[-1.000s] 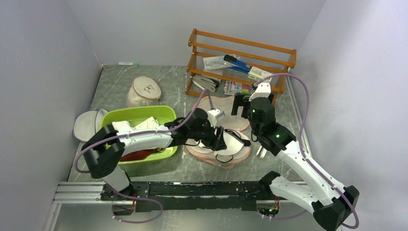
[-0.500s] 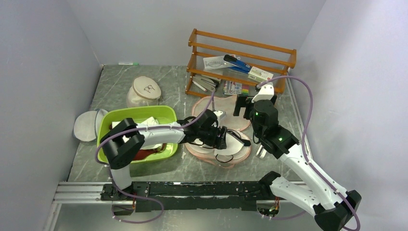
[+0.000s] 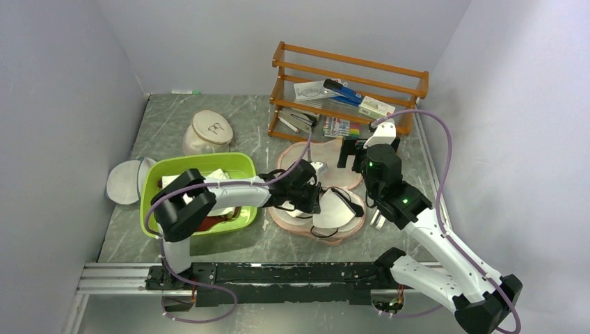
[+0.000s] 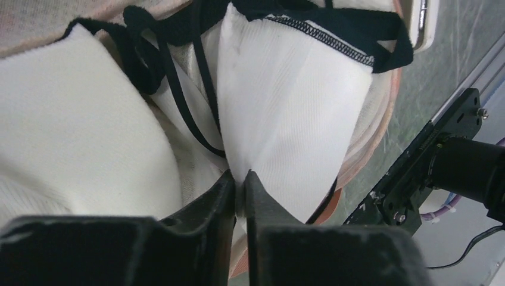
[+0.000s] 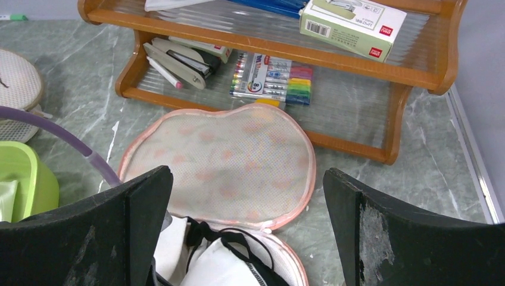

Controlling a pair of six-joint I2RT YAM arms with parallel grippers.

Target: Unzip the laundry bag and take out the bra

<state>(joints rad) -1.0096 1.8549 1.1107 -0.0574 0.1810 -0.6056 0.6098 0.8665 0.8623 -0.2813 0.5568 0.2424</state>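
The peach-pink laundry bag (image 3: 332,149) lies unzipped in front of the rack, its lid (image 5: 232,149) flipped flat toward the rack. In its lower half (image 3: 351,226) lies the bra (image 3: 335,212), white cups with black straps (image 4: 292,101). My left gripper (image 3: 311,203) reaches in from the left and is shut on a fold of the bra's white cup (image 4: 239,179). Fabric is pinched between the two black fingers. My right gripper (image 3: 351,154) hangs wide open above the lid and holds nothing (image 5: 247,176).
A green basin (image 3: 240,161) with clothes sits left of the bag. Behind it stands a round white domed mesh bag (image 3: 209,132); a flat grey-white disc bag (image 3: 124,182) lies at the far left. The wooden rack (image 3: 348,90) holds a stapler, markers (image 5: 271,76) and boxes.
My left gripper has closed on the bra's cup inside the open bag, and its elbow has swung to the right. The right arm shifted slightly back, then stayed still.
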